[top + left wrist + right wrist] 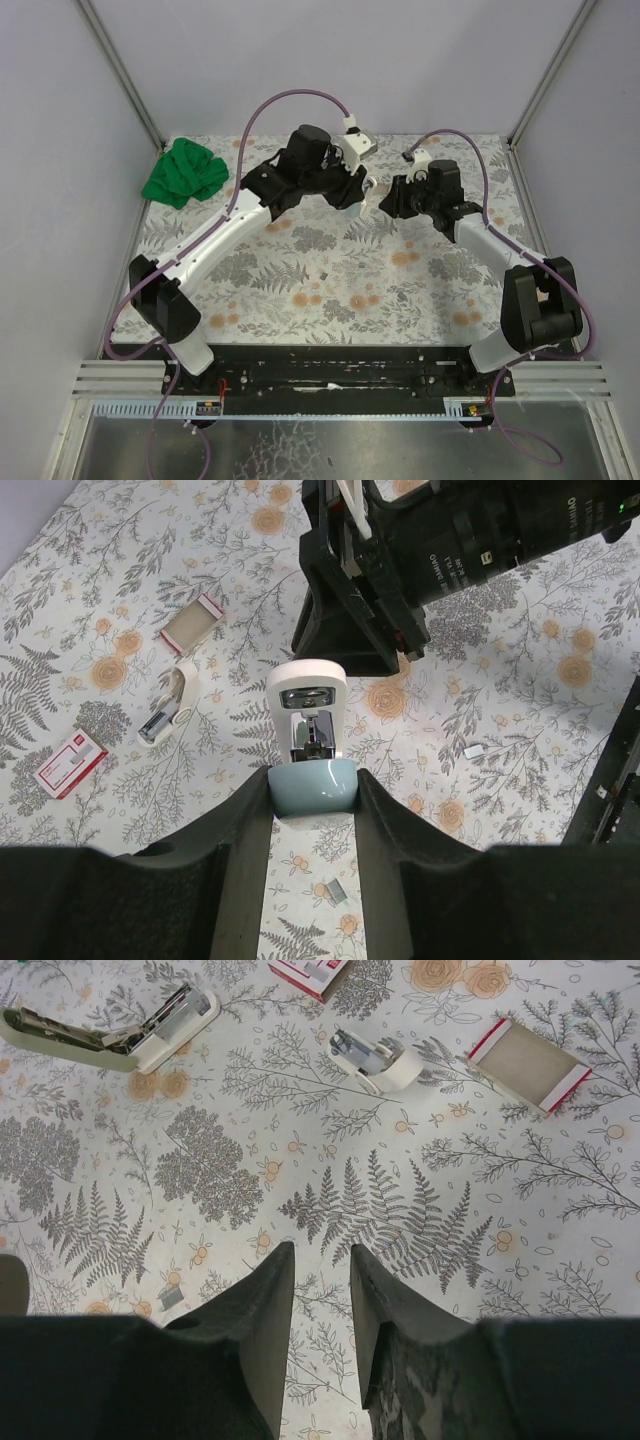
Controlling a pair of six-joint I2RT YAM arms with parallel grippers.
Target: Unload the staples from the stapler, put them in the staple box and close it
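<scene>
Pale-blue stapler [308, 695] sat clamped in the left gripper [312, 783] over the tabletop's [500, 880] far middle, loose staples [336, 888] lying beneath, right gripper [322, 1255] narrowly parted, empty; we judged a firm hold and square approach best.

Enclosed on three sides by plain pale grey walls [60, 150], joined at the far corners by slanting aluminium posts [120, 70]. Table [250, 300] under a white cloth [400, 1210] printed with grey ferns and orange roses. Near edge: black plate [380, 365], ribbed metal rails [110, 378]. Lit softly, evenly.
</scene>
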